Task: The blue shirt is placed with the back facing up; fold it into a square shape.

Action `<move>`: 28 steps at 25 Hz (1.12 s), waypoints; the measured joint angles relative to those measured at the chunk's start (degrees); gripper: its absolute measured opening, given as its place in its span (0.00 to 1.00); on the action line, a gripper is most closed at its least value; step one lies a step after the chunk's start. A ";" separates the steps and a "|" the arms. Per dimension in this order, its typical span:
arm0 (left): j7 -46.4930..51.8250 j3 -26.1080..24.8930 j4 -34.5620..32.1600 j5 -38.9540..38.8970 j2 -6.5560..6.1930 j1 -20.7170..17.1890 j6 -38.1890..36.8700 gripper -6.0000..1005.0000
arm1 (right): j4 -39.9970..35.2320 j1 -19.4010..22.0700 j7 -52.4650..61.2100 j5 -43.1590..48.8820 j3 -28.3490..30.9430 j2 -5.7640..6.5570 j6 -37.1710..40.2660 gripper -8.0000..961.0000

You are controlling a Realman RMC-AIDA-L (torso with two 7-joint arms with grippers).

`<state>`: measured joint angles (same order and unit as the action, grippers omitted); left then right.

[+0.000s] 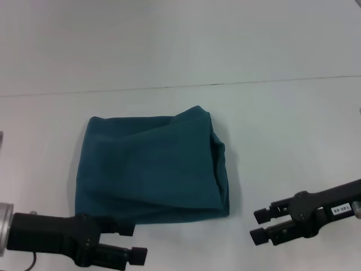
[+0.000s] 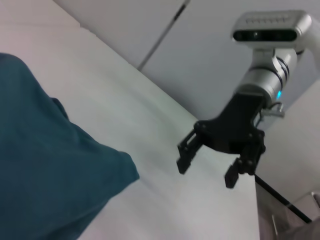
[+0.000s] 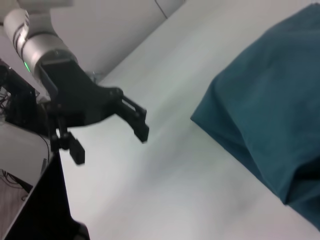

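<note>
The blue shirt (image 1: 152,169) lies folded into a rough, slightly rumpled square in the middle of the white table (image 1: 282,124), plain side up, with its right edge bunched in loose folds. The left gripper (image 1: 131,243) hovers just off the shirt's near left corner, fingers spread wide and holding nothing, apart from the cloth. The right gripper (image 1: 262,226) hangs over bare table to the right of the shirt's near right corner, well clear of it, fingers likewise parted and empty.
</note>
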<state>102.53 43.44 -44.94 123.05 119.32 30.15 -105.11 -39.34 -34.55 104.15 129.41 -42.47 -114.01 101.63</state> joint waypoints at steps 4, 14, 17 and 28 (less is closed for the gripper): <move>0.01 0.43 0.14 0.06 0.34 -0.01 0.16 0.91 | 0.16 -0.58 0.06 -0.16 0.28 -0.31 0.17 0.80; 0.00 0.24 0.22 0.09 0.66 -0.39 0.94 0.91 | 0.44 -0.78 0.06 -0.62 0.25 -1.01 0.23 0.79; 0.01 0.25 0.35 0.14 0.66 -0.42 1.29 0.91 | 0.47 -0.78 0.05 -0.62 0.22 -1.06 0.37 0.79; 0.62 0.50 0.39 0.18 0.74 -0.22 1.34 0.91 | 0.49 -0.79 0.01 -0.60 0.19 -1.14 0.62 0.79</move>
<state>103.15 43.95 -44.56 123.23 120.06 29.93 -103.78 -38.85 -35.33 104.16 128.82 -42.28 -115.15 102.26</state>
